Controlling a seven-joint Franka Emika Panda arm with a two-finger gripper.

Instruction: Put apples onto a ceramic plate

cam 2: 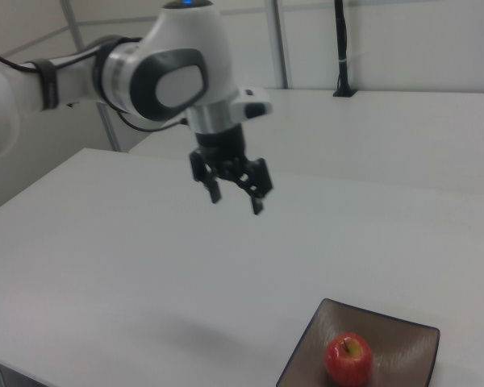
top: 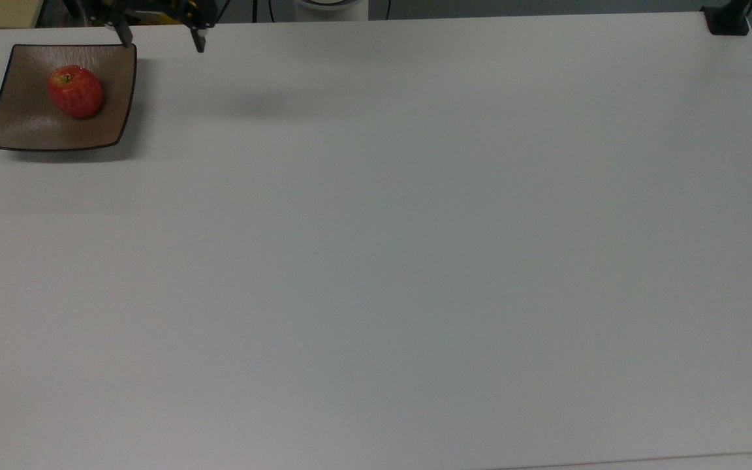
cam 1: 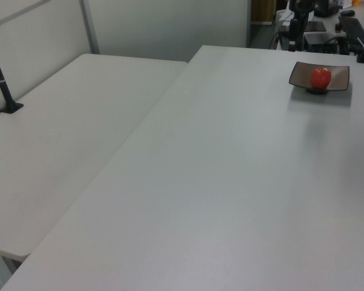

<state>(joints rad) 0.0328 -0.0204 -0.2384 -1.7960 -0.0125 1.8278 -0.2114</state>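
Note:
A small red apple (top: 76, 91) lies on the square brown ceramic plate (top: 23, 124) at the top view's far left corner of the white table. The left view has the apple (cam 1: 320, 78) on the plate (cam 1: 338, 76) at the far right, and the right view has the apple (cam 2: 348, 359) on the plate (cam 2: 403, 343) at the bottom. My gripper (cam 2: 235, 198) hangs high above the table, up and left of the plate in the right view, open with nothing between its fingers. Its fingertips (top: 200, 44) poke in at the top view's upper edge, right of the plate.
A black post base (top: 727, 19) stands at the table's far right corner in the top view. A second white table (cam 1: 60, 139) adjoins on the left view's left, with a black pole (cam 1: 3, 85) on it. Cables and equipment (cam 1: 315, 36) sit behind the plate.

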